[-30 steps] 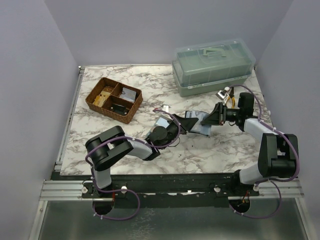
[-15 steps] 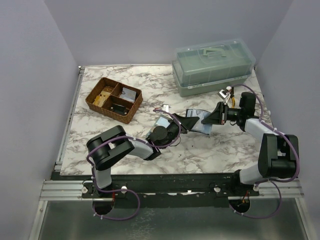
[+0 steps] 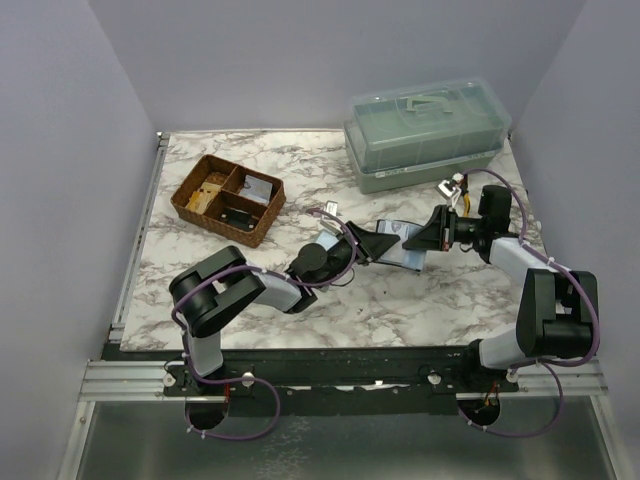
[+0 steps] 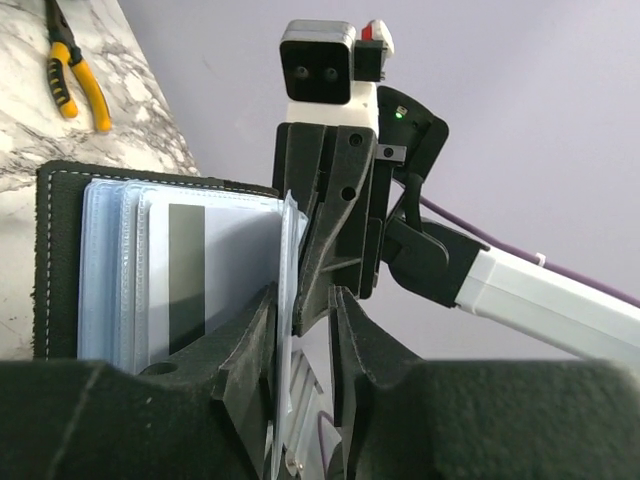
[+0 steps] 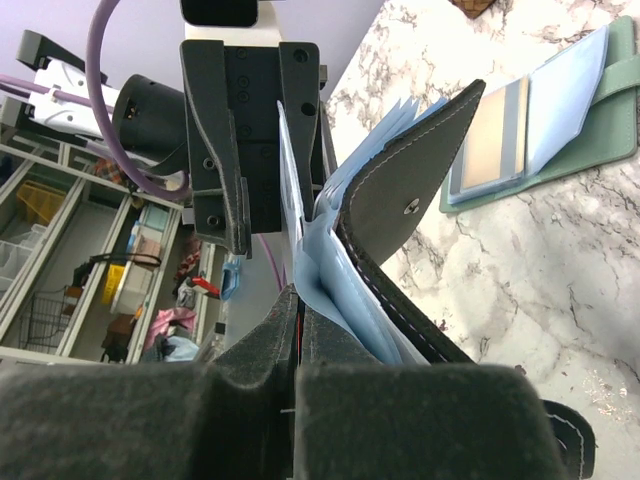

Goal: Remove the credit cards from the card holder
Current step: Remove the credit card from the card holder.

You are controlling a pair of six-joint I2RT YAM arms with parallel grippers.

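The black card holder point(image 3: 400, 243) hangs open in the air between my two grippers. Its black cover point(image 5: 410, 190) fans out pale blue-grey sleeves. My right gripper point(image 5: 300, 300) is shut on one pale blue leaf of it, and it also shows in the top view point(image 3: 420, 238). A credit card point(image 4: 215, 270) with a dark stripe sits in a sleeve. My left gripper point(image 4: 305, 300) is slightly open around the thin edge of one pale sheet point(image 4: 287, 250), which lies against one finger, with a gap to the other. The left gripper also shows in the top view point(image 3: 378, 243).
A green wallet point(image 5: 560, 130) with blue cards lies open on the marble table under the left arm. Yellow-handled pliers point(image 4: 75, 65) lie by the right arm. A brown wicker tray point(image 3: 228, 198) stands at the back left. A clear lidded box point(image 3: 425, 130) stands at the back right.
The left arm's wrist has shifted a little to the left and away. The card holder stays held between the two grippers.
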